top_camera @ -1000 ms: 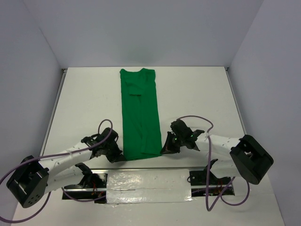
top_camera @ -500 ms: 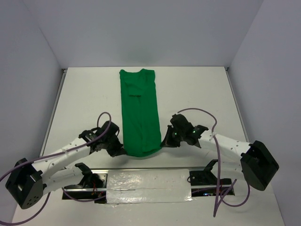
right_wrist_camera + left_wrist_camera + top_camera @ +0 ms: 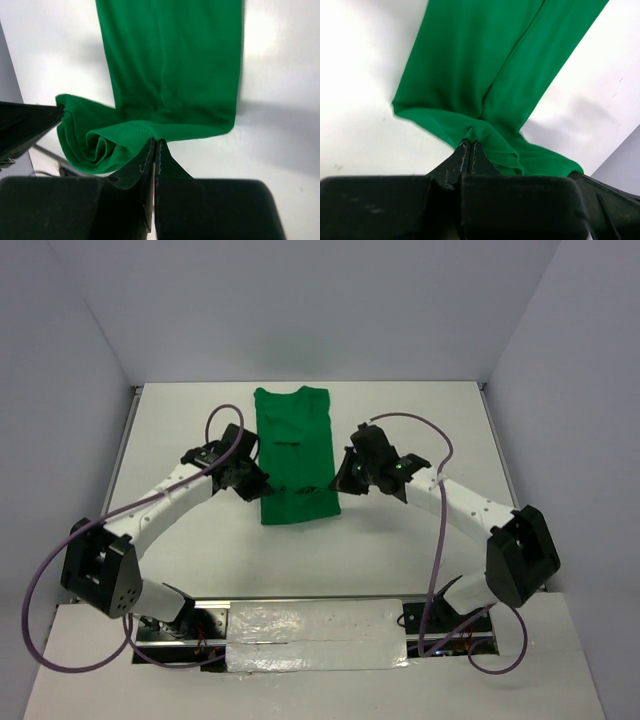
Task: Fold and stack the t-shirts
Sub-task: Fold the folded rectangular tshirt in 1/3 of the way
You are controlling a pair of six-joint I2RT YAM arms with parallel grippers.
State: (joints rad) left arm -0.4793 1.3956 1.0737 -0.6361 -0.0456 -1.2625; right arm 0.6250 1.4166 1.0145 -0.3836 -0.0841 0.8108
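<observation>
A bright green t-shirt lies as a narrow strip down the middle of the white table, collar end at the far edge. Its near hem is lifted and carried over the lower part, so the strip looks shorter. My left gripper is shut on the hem's left corner; the pinched cloth bunches at its tips. My right gripper is shut on the hem's right corner, with the cloth rolled at its tips.
The white table is walled by pale panels at the back and sides. A foil-covered strip and the arm bases sit at the near edge. Purple cables loop above both arms.
Both grippers have moved from the near edge toward the far side, carrying the shirt's hem with them. The near half of the shirt has left the table front and now lies over the middle.
</observation>
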